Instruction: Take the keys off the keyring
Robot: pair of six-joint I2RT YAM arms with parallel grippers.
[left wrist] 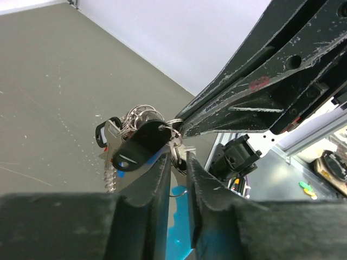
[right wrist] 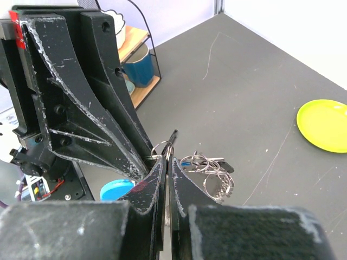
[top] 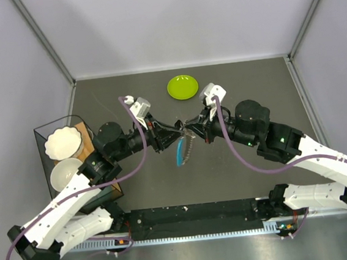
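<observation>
The left end effector (top: 171, 129) is pinching the keyring (top: 181, 149), its fingers nearly pressed together. The keyring is hanging between the two end effectors, above the surface (top: 249, 86). Its blue piece is dangling just below their tips, with the keys (right wrist: 211, 162) bunching beside them. The right end effector (top: 190, 128) is clamping one ring, facing the left tip to tip.

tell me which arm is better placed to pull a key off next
Left, probably: the keys hang free beside the right gripper, whose tips pinch the keyring; the left gripper is moving and still closing.
</observation>
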